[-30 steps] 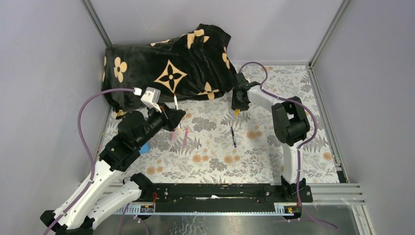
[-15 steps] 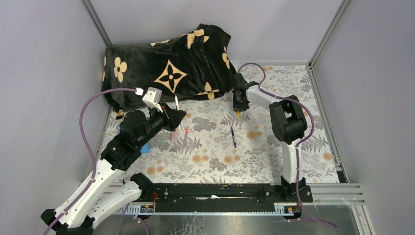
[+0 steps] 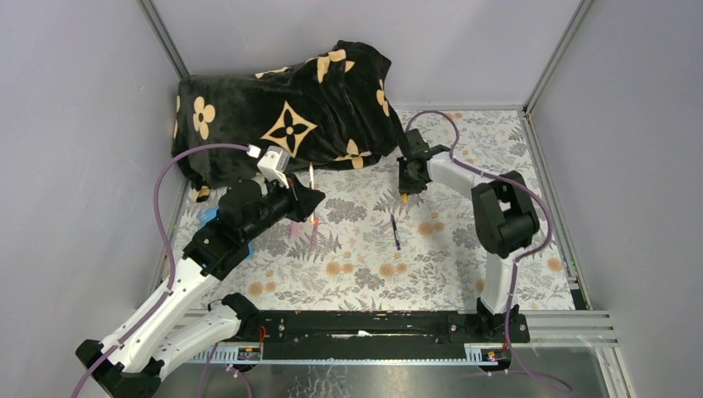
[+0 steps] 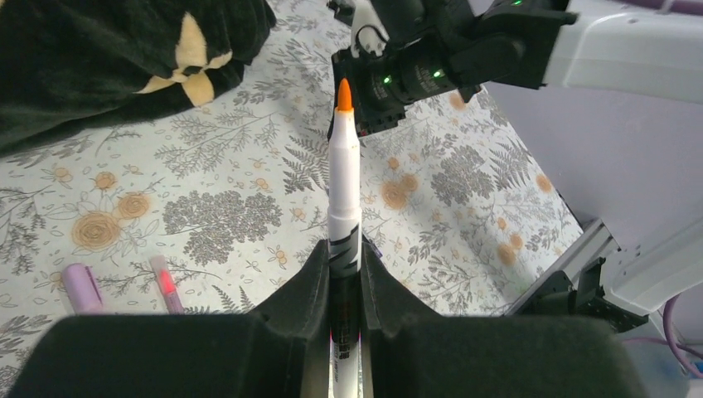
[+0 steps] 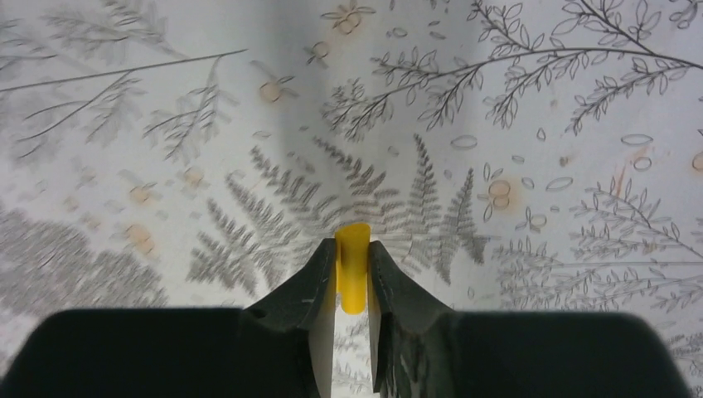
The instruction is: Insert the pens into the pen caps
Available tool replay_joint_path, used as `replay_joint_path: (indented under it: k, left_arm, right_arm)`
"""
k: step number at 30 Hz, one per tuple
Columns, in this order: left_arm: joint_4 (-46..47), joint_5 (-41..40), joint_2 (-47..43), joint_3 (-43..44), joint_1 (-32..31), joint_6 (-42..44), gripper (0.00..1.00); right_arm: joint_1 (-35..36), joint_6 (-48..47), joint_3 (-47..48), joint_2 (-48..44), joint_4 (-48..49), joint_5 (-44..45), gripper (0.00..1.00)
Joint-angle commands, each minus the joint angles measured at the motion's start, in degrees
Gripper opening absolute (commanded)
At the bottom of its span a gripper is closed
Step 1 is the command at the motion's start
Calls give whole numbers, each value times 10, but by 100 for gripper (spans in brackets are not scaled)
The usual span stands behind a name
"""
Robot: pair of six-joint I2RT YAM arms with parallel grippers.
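Observation:
My left gripper (image 4: 344, 253) is shut on a white pen (image 4: 344, 174), whose orange tip points up toward the right arm; in the top view the white pen (image 3: 311, 176) sticks out of the left gripper (image 3: 308, 199). A short orange-yellow pen cap (image 5: 352, 265) is clamped between the jaws of my right gripper (image 5: 352, 249), just above the mat; from above, the right gripper (image 3: 404, 194) is near the blanket's edge. A dark blue pen (image 3: 395, 232) lies mid-mat. A pink pen (image 4: 166, 283) and a lilac cap (image 4: 80, 287) lie below the left gripper.
A black blanket (image 3: 282, 116) with tan flowers fills the back left. A blue flat card (image 3: 243, 249) peeks out under the left arm. Grey walls and metal rails (image 3: 547, 166) enclose the floral mat (image 3: 464, 274). A black rail (image 3: 373, 325) runs along the near edge.
The right gripper has closed on the yellow cap and its elbow swung right. The left arm carried the white pen right, toward the centre.

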Motion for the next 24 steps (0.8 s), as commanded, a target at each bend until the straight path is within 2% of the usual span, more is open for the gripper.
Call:
replay_joint_path:
  k: [1,10,17,24]
  left_arm:
    - [44,46,9,4,2,15,0]
    - [68,87,33,-7,2,14,0]
    - [87,134,53,-13,-1,24,0]
    - [106,113,83,-4,-71,42,0]
  right_arm:
    - [0,0,-34,-111,66,-49,5]
    - [0,38,-118,-223,131,-118,2]
    - [0,91,-198,-350,254,-221,0]
    - [4,177,-267,-456,395,-271,0]
